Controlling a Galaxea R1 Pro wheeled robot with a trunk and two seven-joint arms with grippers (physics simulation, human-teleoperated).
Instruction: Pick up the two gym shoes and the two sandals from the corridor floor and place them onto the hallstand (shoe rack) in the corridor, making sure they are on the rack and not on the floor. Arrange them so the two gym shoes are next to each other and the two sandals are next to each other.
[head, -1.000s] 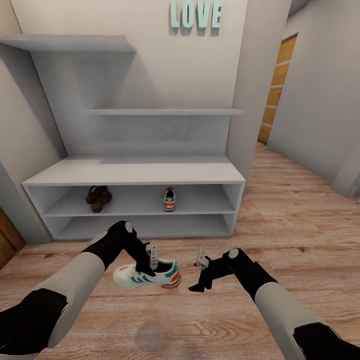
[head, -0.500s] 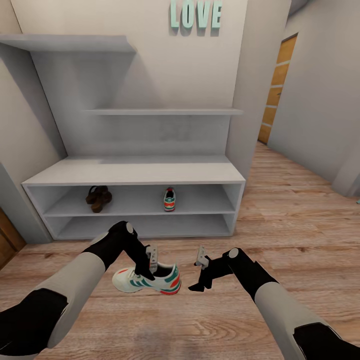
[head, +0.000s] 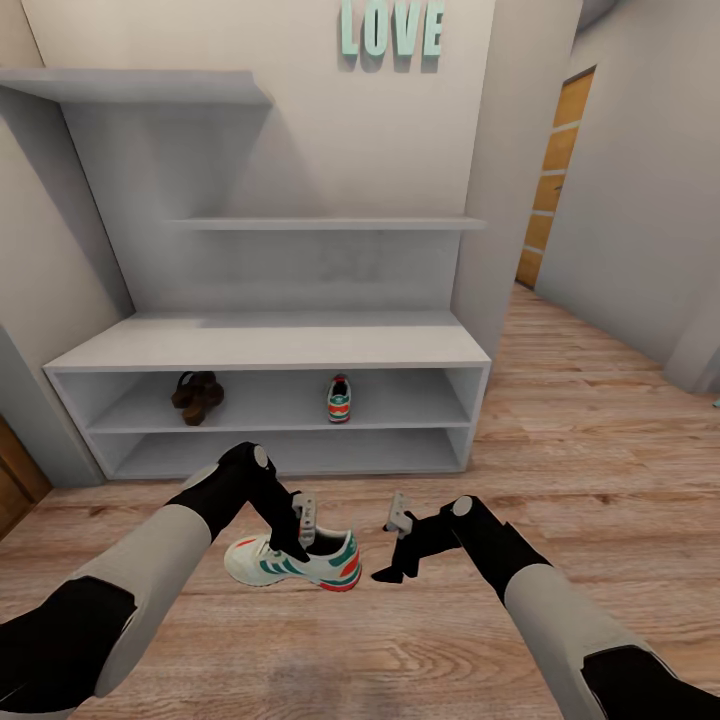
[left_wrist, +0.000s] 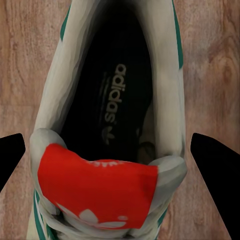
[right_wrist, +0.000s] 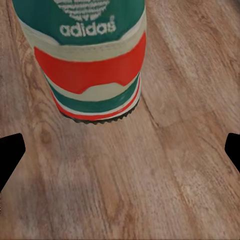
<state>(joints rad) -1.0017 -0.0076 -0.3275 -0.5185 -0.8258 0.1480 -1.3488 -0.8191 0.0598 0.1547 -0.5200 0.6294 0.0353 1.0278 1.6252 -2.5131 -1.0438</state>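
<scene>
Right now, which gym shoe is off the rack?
The gym shoe on the corridor floor beneath the left gripper; the other gym shoe stands on the hallstand shelf.

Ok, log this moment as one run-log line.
left hand: open, straddling gym shoe on floor | right hand: open, empty | hallstand: two sandals, one sneaker

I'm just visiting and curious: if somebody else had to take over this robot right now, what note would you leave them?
Left gripper: open, straddling the gym shoe on the corridor floor, not yet closed on it.
Right gripper: open, empty, low beside that shoe's heel.
Done: both sandals sit side by side on the upper shelf of the hallstand; one gym shoe stands on the same shelf.
Left: grasp the floor shoe, lift it and set it right beside its mate.
</scene>
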